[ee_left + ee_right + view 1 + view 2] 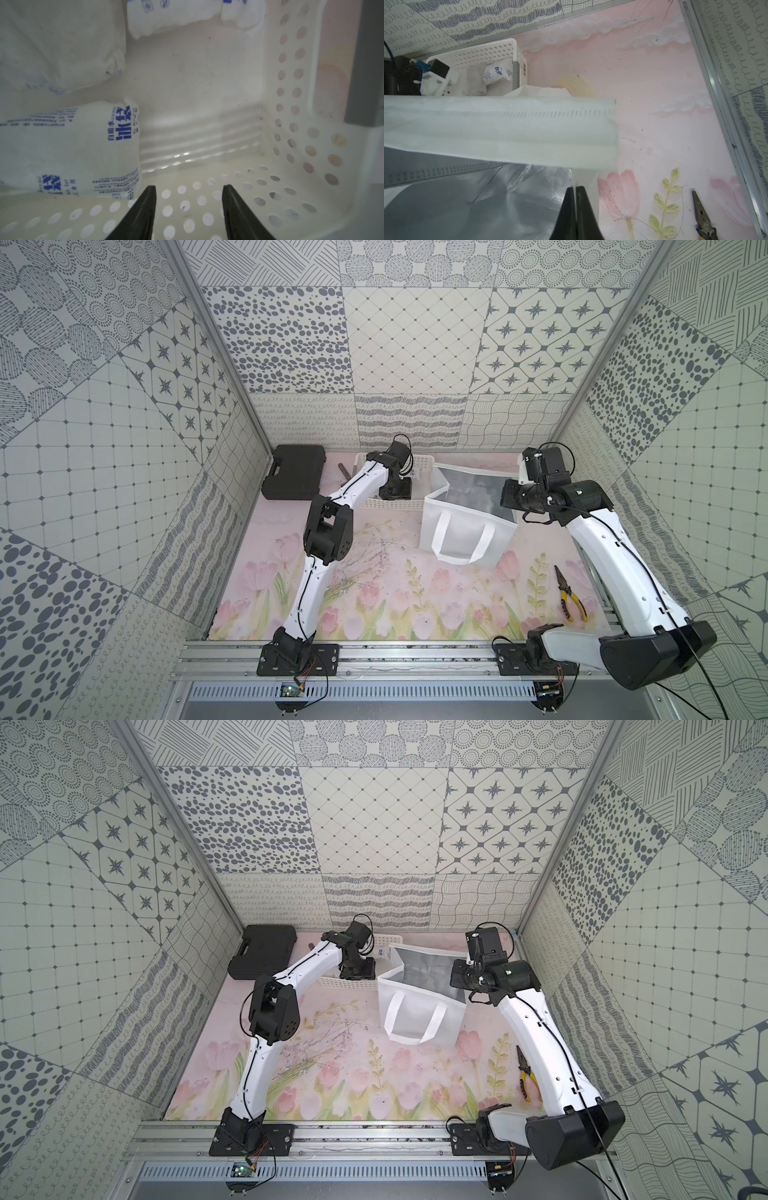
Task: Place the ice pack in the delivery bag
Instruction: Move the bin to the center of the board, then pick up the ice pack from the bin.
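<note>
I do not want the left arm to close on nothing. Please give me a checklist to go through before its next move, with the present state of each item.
1. Bag mouth open, silver lining showing: ok.
2. Right gripper shut on the bag's edge: ok.
3. Left gripper inside the basket: ok.
4. Ice pack between the left fingers: not ok; the gap is empty and the pack lies beside them.
5. Bag's floor free for the pack: cannot tell, partly hidden.
</note>
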Robot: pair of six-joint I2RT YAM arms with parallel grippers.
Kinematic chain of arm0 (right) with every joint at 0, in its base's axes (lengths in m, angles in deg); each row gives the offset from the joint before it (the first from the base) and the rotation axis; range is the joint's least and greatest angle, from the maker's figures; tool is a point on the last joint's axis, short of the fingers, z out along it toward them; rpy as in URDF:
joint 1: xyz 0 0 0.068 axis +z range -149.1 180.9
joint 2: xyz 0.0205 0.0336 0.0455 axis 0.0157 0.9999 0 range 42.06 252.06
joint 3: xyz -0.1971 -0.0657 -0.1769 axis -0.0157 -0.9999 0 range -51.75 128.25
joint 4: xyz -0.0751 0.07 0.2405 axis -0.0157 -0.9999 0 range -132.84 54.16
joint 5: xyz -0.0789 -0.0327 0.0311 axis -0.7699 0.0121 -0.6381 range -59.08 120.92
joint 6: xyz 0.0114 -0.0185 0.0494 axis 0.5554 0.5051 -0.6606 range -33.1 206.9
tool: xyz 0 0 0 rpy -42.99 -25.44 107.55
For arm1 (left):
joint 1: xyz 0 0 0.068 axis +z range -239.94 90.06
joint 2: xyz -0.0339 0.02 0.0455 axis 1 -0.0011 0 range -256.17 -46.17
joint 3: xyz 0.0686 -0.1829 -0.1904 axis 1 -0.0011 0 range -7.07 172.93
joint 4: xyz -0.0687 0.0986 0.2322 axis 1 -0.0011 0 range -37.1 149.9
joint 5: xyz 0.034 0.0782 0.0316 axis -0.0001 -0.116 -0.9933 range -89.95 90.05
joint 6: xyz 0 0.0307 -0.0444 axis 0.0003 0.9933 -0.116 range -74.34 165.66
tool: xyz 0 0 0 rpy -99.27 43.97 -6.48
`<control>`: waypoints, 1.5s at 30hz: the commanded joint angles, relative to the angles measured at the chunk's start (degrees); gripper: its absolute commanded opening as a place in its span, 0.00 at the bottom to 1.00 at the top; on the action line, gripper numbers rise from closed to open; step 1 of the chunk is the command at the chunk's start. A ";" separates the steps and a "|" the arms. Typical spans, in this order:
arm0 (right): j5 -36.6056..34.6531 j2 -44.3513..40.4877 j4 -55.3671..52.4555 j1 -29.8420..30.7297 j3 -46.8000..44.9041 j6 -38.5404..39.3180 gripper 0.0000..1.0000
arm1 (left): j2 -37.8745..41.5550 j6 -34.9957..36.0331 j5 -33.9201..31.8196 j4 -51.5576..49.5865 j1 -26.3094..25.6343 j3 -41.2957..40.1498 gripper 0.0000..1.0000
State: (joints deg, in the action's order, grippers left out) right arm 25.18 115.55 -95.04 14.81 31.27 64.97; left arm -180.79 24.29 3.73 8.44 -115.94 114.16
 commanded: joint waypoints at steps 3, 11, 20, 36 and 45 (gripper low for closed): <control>2.86 0.02 3.17 -1.12 2.23 1.44 0.00 | 11.49 -1.26 -2.50 -1.13 -0.17 -18.81 0.55; 5.27 0.03 4.52 -1.26 0.71 1.58 0.00 | 25.24 -3.61 -1.59 2.64 -0.22 -39.38 0.55; 4.60 -2.21 5.24 -1.26 -2.37 0.69 0.00 | 29.38 -27.96 4.89 6.83 -0.11 -33.60 0.61; 6.69 -5.78 8.84 -1.17 -7.87 0.14 0.00 | 17.55 -65.77 -0.66 33.56 -0.53 -33.62 0.79; 6.98 -5.90 8.79 -1.17 -8.54 0.24 0.00 | 8.40 -66.87 -6.67 27.03 -0.50 -24.60 0.77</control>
State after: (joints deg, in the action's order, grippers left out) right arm 31.54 110.96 -88.68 13.68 23.25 65.65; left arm -168.97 -36.75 2.61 36.37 -116.13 85.48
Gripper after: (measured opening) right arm 0.061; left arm 0.771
